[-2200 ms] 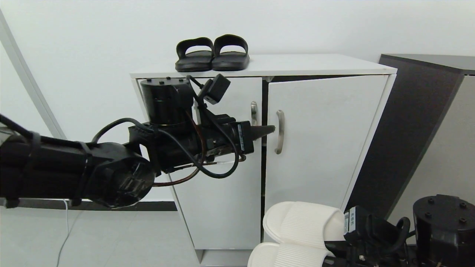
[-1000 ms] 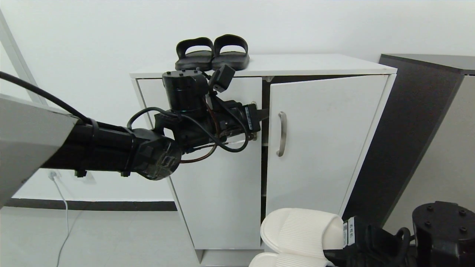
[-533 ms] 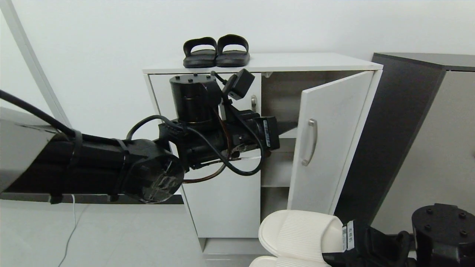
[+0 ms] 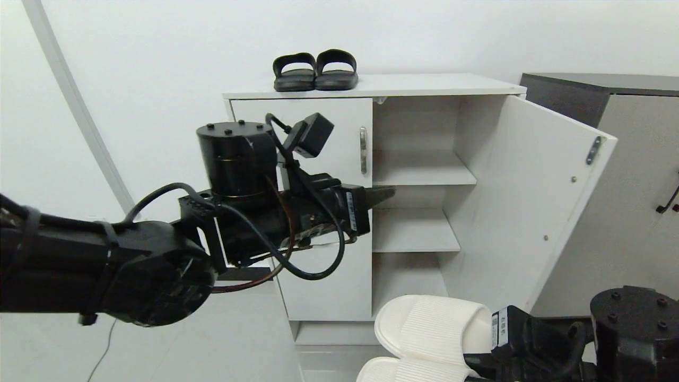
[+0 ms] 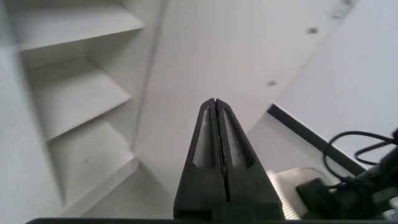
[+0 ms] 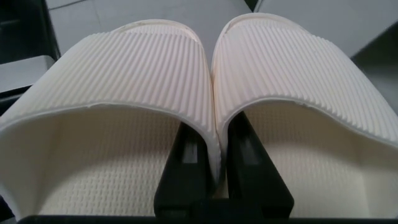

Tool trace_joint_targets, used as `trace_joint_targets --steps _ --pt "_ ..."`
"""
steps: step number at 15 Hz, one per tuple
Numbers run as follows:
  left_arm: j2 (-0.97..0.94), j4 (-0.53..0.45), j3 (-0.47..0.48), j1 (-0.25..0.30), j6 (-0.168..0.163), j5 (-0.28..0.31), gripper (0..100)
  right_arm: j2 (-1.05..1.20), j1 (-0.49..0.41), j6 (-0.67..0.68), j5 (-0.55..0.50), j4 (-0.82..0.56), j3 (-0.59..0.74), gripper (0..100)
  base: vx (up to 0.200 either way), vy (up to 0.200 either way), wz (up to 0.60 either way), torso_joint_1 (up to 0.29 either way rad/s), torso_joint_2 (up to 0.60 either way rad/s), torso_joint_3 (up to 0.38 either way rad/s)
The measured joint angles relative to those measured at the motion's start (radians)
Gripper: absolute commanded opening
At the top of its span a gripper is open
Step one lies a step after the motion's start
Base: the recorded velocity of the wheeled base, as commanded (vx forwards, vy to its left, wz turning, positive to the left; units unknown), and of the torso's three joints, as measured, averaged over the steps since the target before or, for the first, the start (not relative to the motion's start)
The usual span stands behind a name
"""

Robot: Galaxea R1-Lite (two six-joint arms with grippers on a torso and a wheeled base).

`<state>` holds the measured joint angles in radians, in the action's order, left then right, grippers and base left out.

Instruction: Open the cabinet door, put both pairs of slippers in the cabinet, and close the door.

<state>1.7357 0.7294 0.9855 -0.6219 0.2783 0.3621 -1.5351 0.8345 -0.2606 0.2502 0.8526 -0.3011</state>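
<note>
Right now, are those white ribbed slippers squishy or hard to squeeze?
Probably squishy: the inner edges of the white ribbed slippers look pressed together between the fingers of the right gripper. Probably light too, since one pinch holds both. The ribs may stop slipping.

Cabinet door [image 4: 536, 201] open; black slippers [image 4: 315, 71] atop cabinet [image 4: 435, 85]; cream slippers [image 4: 432, 324] in right jaws

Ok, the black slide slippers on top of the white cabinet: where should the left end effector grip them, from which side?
I'd pinch the two adjoining inner strap walls of the black slide slippers, one finger under each strap. Come from the front: the pair sits side by side with strap openings facing the robot. The shut left end effector must open first.
</note>
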Motion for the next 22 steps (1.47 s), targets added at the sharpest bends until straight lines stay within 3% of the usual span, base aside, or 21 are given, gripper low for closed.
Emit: trace_joint_targets --steps 4,6,10,12,14,15,16,17,18,21,22 --pt "-0.204 -0.017 -0.186 0.071 -0.008 -0.013 0 0.001 -0.006 0.0 0.0 0.0 -0.001 0 0.0 0.0 0.0 0.0 0.0 0.0" --pt "-0.35 -0.071 -0.284 0.108 -0.008 -0.016 0 -0.001 -0.025 0.001 0.001 0.0 -0.008 0 0.0 0.0 0.0 0.0 0.0 0.0" --pt "-0.724 -0.269 -0.477 0.21 -0.01 -0.024 0 -0.005 -0.061 0.002 0.003 0.0 -0.019 0 0.0 0.0 0.0 0.0 0.0 0.0" --pt "-0.901 -0.419 -0.518 0.264 -0.033 -0.056 0 -0.007 -0.065 0.003 0.003 0.0 -0.021 0 0.0 0.0 0.0 0.0 0.0 0.0" --pt "-1.073 -0.611 -0.54 0.309 -0.115 -0.16 0 -0.013 -0.066 0.002 0.004 0.001 -0.021 0 0.0 0.0 0.0 0.0 0.0 0.0" --pt "-1.15 -0.694 -0.551 0.322 -0.159 -0.241 0 -0.016 -0.066 0.002 0.004 0.0 -0.021 0 0.0 0.0 0.0 0.0 0.0 0.0" --pt "-1.225 -0.757 -0.579 0.337 -0.198 -0.372 0 -0.019 -0.067 0.002 0.003 0.001 -0.021 0 0.0 0.0 0.0 0.0 0.0 0.0" --pt "-1.282 -0.797 -0.618 0.355 -0.22 -0.44 0 -0.022 -0.065 0.002 0.004 0.002 -0.022 0 0.0 0.0 0.0 0.0 0.0 0.0" --pt "-1.327 -0.801 -0.65 0.39 -0.227 -0.461 0 -0.025 -0.067 0.002 0.004 0.0 -0.021 0 0.0 0.0 0.0 0.0 0.0 0.0" --pt "-1.455 -0.765 -0.804 0.561 -0.237 -0.479 0 -0.032 -0.065 0.0 0.004 0.001 -0.021 0 0.0 0.0 0.0 0.0 0.0 0.0" --pt "-1.498 -0.743 -0.844 0.591 -0.238 -0.479 0 -0.034 -0.066 0.0 0.003 0.001 -0.021 0 0.0 0.0 0.0 0.0 0.0 0.0"
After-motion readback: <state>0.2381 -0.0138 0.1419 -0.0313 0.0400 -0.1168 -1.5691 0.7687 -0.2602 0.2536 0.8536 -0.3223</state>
